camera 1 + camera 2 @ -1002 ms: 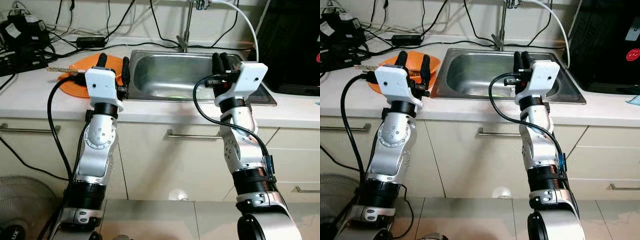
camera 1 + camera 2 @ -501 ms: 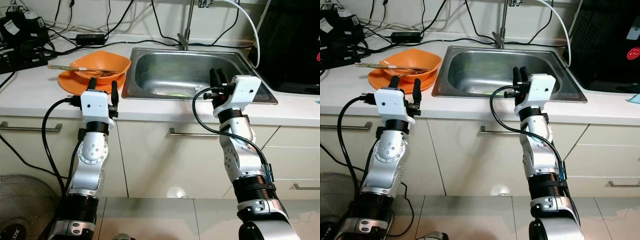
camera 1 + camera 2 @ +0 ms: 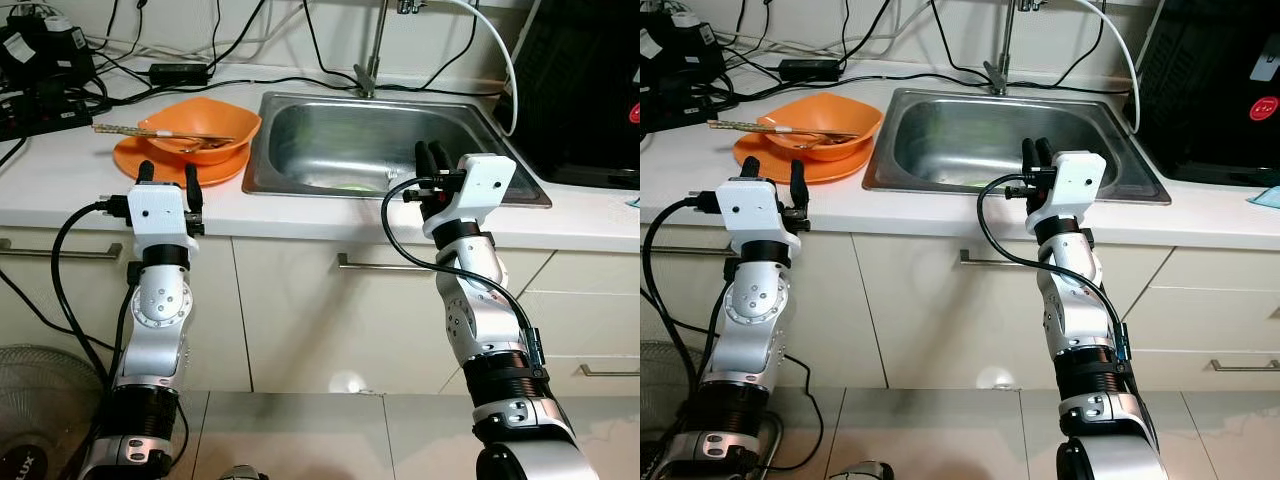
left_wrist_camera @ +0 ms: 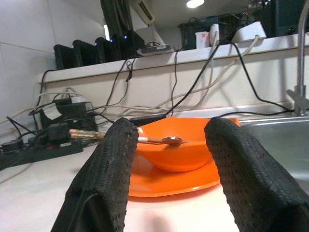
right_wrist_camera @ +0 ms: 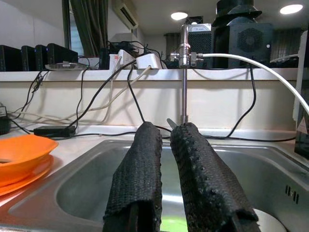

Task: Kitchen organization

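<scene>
1. We see the white bench (image 3: 60, 185) running across the view, with cabinet doors (image 3: 330, 320) and their metal handles below its front edge.
2. We see the steel sink (image 3: 340, 150) sunk into the middle of the bench, with a tap (image 3: 375, 45) at its back edge and something pale green lying in its basin, too small to tell what.
3. We see a black appliance (image 3: 585, 90) standing at the bench's right end, just beside the sink.
4. We see our left arm raised before the front edge of the bench; the left gripper (image 3: 166, 174) points forward over that edge, its fingers (image 4: 113, 159) spread well apart and holding nothing.
5. We see our right arm raised before the sink's front rim; the right gripper (image 3: 431, 160) points forward, its fingers (image 5: 145, 164) close together with a thin gap between them and nothing held.
6. We see an orange plate (image 3: 135, 160) on the bench just left of the sink, near the front edge and beyond the left gripper.
7. We see an orange bowl (image 3: 215, 125) resting on that plate.
8. We see chopsticks (image 3: 125, 130) and a spoon (image 4: 166, 140) lying across the bowl's rim.
9. We see black cables (image 3: 240, 85) and a power strip (image 3: 40, 110) along the bench's back edge and back left corner.
</scene>
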You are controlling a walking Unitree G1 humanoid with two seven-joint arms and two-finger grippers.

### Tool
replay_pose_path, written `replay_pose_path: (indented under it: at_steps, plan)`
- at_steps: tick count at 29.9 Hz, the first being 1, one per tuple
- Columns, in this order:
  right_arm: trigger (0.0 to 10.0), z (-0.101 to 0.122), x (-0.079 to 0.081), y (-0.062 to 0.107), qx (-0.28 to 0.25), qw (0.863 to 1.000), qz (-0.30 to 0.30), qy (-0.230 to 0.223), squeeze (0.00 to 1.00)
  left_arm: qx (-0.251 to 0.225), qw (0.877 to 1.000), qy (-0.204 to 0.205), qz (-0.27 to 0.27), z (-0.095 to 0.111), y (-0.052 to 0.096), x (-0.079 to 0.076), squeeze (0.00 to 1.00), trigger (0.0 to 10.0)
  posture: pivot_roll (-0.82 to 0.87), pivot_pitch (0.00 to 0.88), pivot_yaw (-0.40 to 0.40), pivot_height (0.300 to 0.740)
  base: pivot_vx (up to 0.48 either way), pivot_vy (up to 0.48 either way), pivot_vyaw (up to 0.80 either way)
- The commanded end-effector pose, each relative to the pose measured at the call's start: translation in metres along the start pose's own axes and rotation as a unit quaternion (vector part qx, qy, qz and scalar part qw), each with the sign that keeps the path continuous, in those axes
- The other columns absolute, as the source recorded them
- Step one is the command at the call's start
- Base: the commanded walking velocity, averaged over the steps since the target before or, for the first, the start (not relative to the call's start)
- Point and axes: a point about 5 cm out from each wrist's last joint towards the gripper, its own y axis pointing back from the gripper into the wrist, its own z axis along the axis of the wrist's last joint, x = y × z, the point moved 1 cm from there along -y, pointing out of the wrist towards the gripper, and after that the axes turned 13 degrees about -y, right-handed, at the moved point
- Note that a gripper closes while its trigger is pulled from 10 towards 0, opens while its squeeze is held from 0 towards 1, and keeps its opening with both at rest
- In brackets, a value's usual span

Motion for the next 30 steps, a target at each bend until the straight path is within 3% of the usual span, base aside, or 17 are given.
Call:
replay_pose_path:
  at_steps: [1, 30]
  plan:
    - [10.0, -0.0017, -0.0019, 0.0004, 0.007, 1.0, -0.001, -0.002, 0.0, -0.015, 1.0, 0.001, 0.001, 0.0079, -0.0025, -0.0032, 0.0, 10.0, 0.1, 0.055, -0.032, 0.74, 0.251, 0.0, 0.0]
    - [10.0, -0.0028, 0.0016, 0.0003, 0.01, 1.0, 0.015, -0.012, 0.0, -0.026, 1.0, 0.002, -0.004, 0.0132, -0.0007, -0.0073, 0.0, 10.0, 0.1, 0.054, -0.033, 0.74, 0.275, 0.0, 0.0]
